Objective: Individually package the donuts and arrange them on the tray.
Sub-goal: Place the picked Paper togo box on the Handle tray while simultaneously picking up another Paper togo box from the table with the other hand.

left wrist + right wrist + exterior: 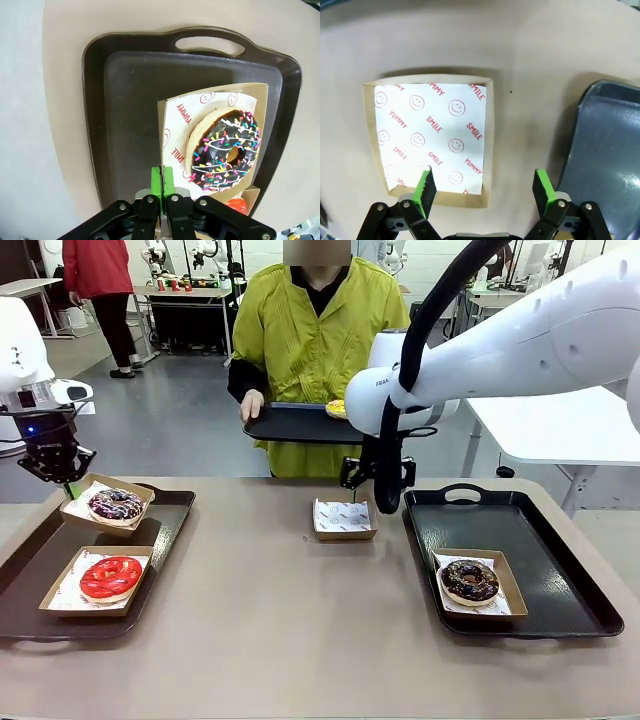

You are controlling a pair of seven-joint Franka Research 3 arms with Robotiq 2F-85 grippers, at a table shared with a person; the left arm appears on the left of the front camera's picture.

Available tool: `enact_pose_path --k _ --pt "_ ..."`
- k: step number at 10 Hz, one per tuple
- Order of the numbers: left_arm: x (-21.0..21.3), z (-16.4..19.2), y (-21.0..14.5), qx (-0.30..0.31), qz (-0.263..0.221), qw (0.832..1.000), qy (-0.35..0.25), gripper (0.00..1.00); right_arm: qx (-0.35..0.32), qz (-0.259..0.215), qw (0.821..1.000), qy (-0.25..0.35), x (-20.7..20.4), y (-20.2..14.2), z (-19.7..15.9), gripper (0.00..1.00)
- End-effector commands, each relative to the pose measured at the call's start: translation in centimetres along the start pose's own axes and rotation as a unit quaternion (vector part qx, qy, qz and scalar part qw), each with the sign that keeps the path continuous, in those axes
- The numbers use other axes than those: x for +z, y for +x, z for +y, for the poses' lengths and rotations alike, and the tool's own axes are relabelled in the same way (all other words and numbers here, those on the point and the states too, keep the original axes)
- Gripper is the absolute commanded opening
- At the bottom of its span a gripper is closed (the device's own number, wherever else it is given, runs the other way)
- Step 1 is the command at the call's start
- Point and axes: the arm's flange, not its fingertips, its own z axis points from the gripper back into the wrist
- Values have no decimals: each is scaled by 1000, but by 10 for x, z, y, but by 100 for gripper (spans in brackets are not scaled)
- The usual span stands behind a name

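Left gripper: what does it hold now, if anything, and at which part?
The left gripper is shut on the edge of the paper box with the sprinkled donut, lifting it tilted over the tray.

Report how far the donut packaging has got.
Done: the chocolate donut sits boxed on the right tray, and the red donut sits boxed on the left tray. In hand: the left gripper is shut on the sprinkled donut's box, tilting it over that tray. Left: the empty box under the open right gripper, and the yellow donut on the person's tray.
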Motion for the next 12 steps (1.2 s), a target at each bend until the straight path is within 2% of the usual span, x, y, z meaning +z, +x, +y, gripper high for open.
enact_pose_path --k 1,8,9,10,11,12 --pt "-4 6 4 -3 -6 1000 -12 1 0 -19 1000 -14 -10 4 0 100" --pt "-20 6 17 -15 0 1000 -14 1 12 -15 1000 -10 -21 1 0 100" --pt "-21 7 17 -18 1 1000 -14 12 16 -14 1000 -9 -21 1 -1 68" --pt "-21 7 16 -19 2 1000 -14 61 16 -13 1000 -9 -21 1 -2 41" --pt "-19 7 16 -21 1 1000 -15 72 14 -14 1000 -7 -21 2 -2 9" --pt "-18 6 14 -24 0 1000 -16 100 10 -11 1000 -3 -22 2 -4 0"
